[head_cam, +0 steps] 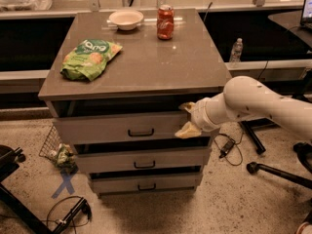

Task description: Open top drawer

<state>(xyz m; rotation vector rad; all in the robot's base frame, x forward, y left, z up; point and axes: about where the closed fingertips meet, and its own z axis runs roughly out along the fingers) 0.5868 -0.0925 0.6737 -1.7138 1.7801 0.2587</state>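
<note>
The top drawer (107, 126) is the tallest grey front under the tabletop, with a small dark bar handle (141, 132) at its middle. A dark gap shows above its front. My gripper (187, 119) is at the right end of this drawer front, on the white arm coming in from the right. Its two yellowish fingers are spread: the upper one (186, 106) is at the gap above the front, and the lower one (187, 131) lies against the front's lower part. The gripper is well right of the handle and holds nothing.
Two shorter drawers (144, 160) sit below. On the tabletop (161, 57) are a green chip bag (90, 56), a white bowl (126, 19) and a red can (165, 15). An office chair base (273, 167) and cables lie on the floor to the right, and dark equipment (14, 179) to the left.
</note>
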